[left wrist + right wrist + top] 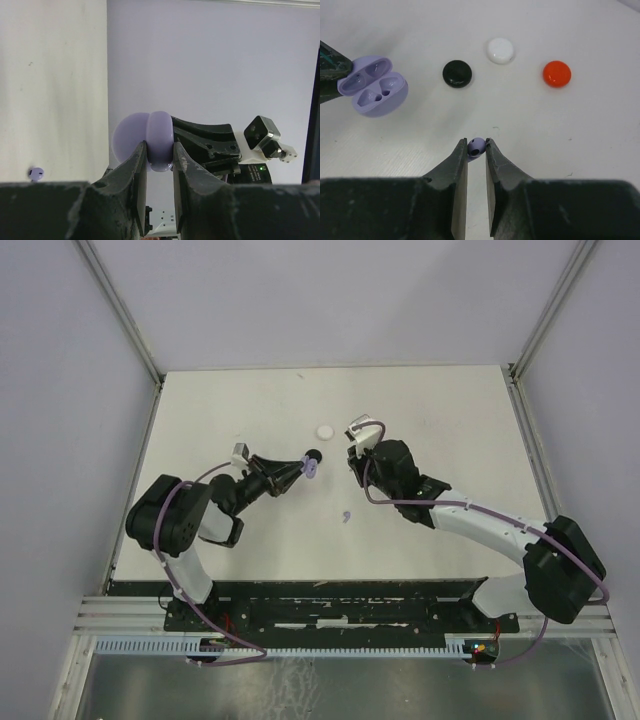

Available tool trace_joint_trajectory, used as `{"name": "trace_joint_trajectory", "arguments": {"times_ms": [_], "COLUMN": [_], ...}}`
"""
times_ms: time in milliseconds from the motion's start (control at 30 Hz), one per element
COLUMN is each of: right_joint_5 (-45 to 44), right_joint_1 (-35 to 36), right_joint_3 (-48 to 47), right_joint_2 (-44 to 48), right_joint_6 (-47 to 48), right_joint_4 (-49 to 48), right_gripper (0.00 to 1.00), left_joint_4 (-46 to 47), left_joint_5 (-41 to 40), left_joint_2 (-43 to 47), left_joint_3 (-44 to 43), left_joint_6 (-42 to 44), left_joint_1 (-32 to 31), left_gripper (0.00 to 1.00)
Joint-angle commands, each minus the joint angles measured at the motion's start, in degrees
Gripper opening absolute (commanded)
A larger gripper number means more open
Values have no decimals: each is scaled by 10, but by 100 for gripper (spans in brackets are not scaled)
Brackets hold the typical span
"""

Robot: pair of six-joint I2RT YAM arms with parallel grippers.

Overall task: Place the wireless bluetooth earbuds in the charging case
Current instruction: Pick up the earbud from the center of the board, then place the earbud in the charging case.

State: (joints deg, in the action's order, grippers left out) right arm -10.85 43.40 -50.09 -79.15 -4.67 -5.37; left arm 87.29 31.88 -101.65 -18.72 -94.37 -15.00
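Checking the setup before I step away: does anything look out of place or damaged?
Nothing looks damaged. One earbud lies loose on the table, apart from the open case held in the left gripper. The right gripper pinches the other earbud.

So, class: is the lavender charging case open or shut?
Open: the right wrist view shows the lavender charging case with its lid swung back, both wells exposed and empty.

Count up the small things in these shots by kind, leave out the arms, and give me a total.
Lavender earbuds: 2 (one gripped, one loose on the table)
Lavender charging case, open: 1
Round discs: 3 (black, white, red)
Total: 6
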Motion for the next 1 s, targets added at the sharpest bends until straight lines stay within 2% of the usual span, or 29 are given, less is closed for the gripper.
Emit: {"name": "trace_joint_trajectory", "arguments": {"times_ms": [0, 200, 467, 733, 967], "right_joint_5": [-9, 70, 159, 213, 220], "right_joint_1": [3, 5, 17, 26, 28], "right_joint_3": [39, 137, 191, 204, 213], "right_joint_2": [14, 18, -31, -67, -89], "right_joint_6": [105, 215, 349, 436, 486], "right_joint_4": [-160, -408, -616, -666, -693], "right_gripper": [1, 2, 2, 2, 2], "left_joint_4": [17, -59, -84, -93, -95], "left_joint_5": [2, -16, -11, 9, 20], "left_joint_2": [4, 28, 26, 7, 1], "left_joint_3": [-37, -58, -75, -107, -118], "left_joint_6": [-47, -52, -64, -66, -61], "left_joint_1": [-22, -44, -54, -59, -65], "left_gripper": [3, 3, 3, 3, 3]}}
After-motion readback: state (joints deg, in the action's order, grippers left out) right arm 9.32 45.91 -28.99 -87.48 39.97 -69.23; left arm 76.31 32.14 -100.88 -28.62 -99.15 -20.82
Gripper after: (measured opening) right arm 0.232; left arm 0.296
